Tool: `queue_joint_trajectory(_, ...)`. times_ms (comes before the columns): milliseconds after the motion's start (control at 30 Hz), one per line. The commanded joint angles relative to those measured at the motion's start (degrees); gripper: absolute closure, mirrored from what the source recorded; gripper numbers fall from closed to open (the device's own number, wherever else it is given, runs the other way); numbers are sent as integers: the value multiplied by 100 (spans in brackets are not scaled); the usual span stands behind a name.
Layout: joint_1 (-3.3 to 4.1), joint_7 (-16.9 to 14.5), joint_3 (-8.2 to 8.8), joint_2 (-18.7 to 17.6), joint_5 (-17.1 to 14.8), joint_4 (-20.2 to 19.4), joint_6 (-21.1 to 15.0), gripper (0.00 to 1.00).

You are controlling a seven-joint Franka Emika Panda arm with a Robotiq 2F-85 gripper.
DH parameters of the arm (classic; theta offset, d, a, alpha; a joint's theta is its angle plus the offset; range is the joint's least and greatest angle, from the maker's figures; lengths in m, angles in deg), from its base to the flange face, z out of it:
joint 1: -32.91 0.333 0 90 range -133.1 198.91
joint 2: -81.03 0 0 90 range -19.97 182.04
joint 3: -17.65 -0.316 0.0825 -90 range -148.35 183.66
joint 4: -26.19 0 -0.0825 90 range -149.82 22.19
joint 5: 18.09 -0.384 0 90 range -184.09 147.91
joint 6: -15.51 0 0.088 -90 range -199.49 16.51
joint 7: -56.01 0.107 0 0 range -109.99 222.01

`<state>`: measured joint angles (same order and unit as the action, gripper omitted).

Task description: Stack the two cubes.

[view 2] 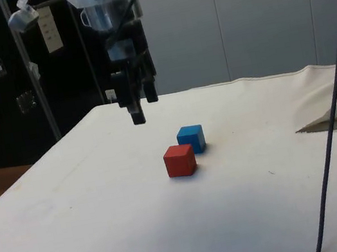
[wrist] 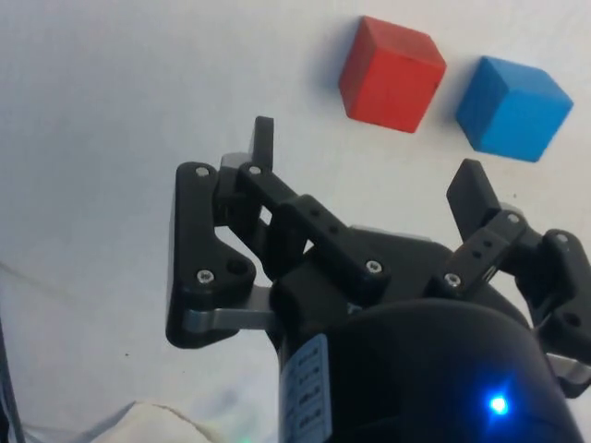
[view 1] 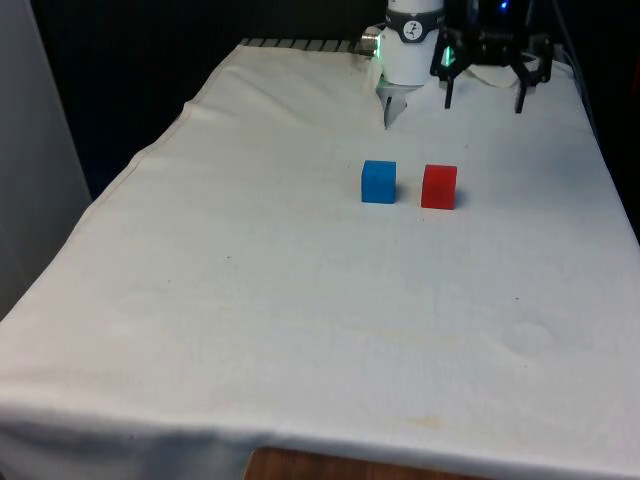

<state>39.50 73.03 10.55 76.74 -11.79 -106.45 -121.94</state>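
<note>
Out in the middle of the table [view 1: 250, 330], on the white cloth, sit the 2 cubes: a red cube [view 1: 439, 186] and a blue cube [view 1: 378, 181], side by side with a small gap between them, not touching. In the front view the blue one is on the left, the red one on the right.

Handling-wise, my guess is these are easy. They look like small solid painted blocks, probably wood or hard plastic, so light, stiff and not fragile. Flat faces, crisp edges. The paint looks a bit smooth, so maybe slightly slippery, but parallel sides are about the best thing a 2-finger gripper can ask for. I'd pinch across 2 opposite side faces, around mid-height, and pick the pair of faces that isn't facing the neighbour, since that gap looks tight for a finger.

No brand, label or writing on either cube that I can make out. Plain colour all over.

The gripper [wrist: 365, 166] hangs above the cloth, near the cubes but off to the red cube's side, fingers spread apart and holding nothing.
</note>
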Motion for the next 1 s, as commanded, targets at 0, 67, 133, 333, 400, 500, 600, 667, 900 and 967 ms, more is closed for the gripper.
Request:
queue_joint_trajectory(0, 17, 109, 0, -46, 97, -40, -109, 0)
queue_joint_trajectory(67, 23, 115, -6, -103, 103, -69, -166, 0)
queue_joint_trajectory(133, 23, 120, -6, -160, 115, -120, -252, 0)
queue_joint_trajectory(333, 23, 155, -11, -218, 149, -269, -435, 0)
queue_joint_trajectory(400, 23, 172, -11, -235, 166, -350, -544, 0)
queue_joint_trajectory(500, 23, 189, -6, -252, 189, -424, -659, 0)
queue_joint_trajectory(600, 29, 241, 6, -264, 258, -596, -922, 0)
queue_joint_trajectory(667, 29, 281, 6, -275, 304, -676, -1049, 0)
queue_joint_trajectory(900, 17, 453, 29, -355, 481, -905, -1467, 0)
queue_joint_trajectory(967, 11, 476, 52, -390, 504, -957, -1576, 0)
